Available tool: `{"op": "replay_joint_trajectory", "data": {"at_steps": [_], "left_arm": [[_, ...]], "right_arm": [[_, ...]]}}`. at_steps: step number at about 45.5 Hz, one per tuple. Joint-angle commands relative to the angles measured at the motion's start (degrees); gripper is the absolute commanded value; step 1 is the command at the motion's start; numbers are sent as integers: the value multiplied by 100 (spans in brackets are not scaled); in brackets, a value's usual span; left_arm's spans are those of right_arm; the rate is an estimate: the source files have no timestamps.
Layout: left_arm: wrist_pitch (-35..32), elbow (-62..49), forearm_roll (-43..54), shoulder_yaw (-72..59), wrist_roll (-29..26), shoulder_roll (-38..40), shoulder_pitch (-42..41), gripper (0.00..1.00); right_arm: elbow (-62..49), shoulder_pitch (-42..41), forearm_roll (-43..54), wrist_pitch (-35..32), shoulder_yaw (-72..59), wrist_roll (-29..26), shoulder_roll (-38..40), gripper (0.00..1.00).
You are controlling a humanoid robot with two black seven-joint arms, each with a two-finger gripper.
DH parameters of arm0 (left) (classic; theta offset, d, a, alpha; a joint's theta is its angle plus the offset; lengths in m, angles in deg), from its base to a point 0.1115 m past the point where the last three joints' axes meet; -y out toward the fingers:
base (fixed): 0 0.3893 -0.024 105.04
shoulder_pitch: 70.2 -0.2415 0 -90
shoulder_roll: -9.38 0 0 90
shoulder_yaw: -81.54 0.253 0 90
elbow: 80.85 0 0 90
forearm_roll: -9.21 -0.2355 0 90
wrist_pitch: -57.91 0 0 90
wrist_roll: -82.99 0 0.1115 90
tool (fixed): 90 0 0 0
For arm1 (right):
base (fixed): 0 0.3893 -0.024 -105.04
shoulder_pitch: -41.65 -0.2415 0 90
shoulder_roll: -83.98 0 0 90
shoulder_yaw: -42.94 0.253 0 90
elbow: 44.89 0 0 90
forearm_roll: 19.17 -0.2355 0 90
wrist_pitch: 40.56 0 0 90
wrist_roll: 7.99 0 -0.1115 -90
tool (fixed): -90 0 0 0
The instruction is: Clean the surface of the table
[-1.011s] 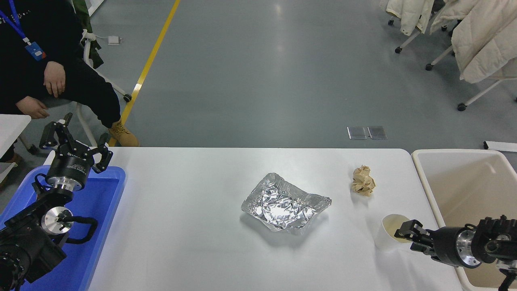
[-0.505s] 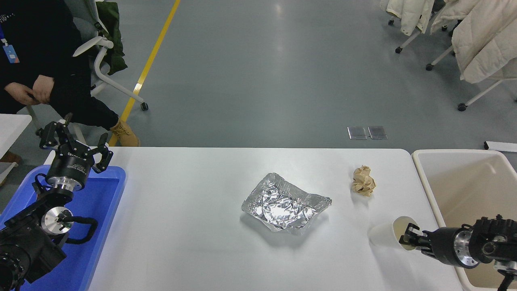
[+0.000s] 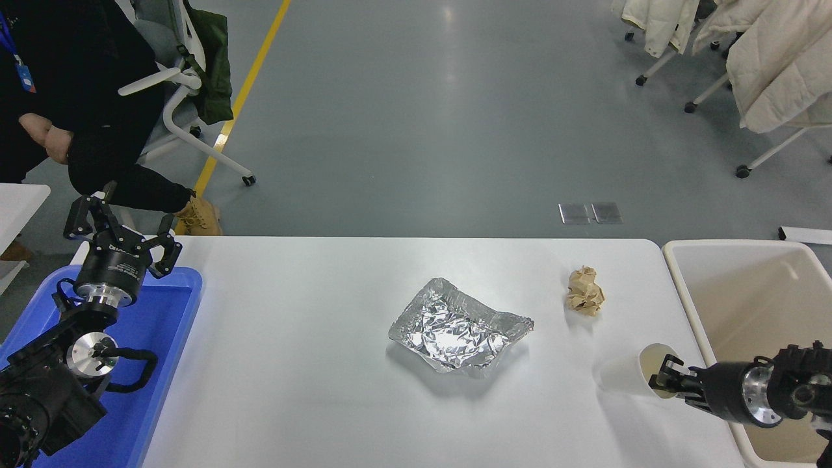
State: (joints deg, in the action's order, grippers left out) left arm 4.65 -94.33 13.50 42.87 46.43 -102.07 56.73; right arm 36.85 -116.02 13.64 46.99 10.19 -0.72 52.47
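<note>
The white table surface [image 3: 312, 312] carries a crumpled silver foil tray [image 3: 458, 327] at its middle and a crumpled brown paper ball [image 3: 584, 291] to the right. A white paper cup [image 3: 627, 374] is tilted near the table's right edge, mouth toward my right arm. My right gripper [image 3: 664, 377] is shut on the cup's rim and holds it just above the table. My left gripper [image 3: 120, 227] is open and parked over the blue tray at the lower left.
A blue plastic tray [image 3: 162, 325] sits at the table's left end. A cream-white bin [image 3: 747, 305] stands right of the table. A person in black sits at the far left beside a white chair [image 3: 175, 91]. Chairs draped with coats stand at the top right.
The cup went from upright to tilted, and my right gripper lifted it slightly toward the bin. The person and chair at the far left shifted.
</note>
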Motion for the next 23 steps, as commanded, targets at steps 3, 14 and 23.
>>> {"op": "replay_joint_trajectory", "data": {"at_steps": [3, 14, 23], "left_arm": [[-1, -6, 1, 0, 0, 0, -1, 100], [-1, 3, 1, 0, 0, 0, -1, 100], [-1, 3, 1, 0, 0, 0, -1, 100]], "right_arm": [[308, -1388, 1016, -1950, 58, -6, 1831, 0], [273, -2980, 2203, -4201, 497, -6, 3238, 0], [238, -3007, 2547, -4642, 955, -6, 3494, 0]]}}
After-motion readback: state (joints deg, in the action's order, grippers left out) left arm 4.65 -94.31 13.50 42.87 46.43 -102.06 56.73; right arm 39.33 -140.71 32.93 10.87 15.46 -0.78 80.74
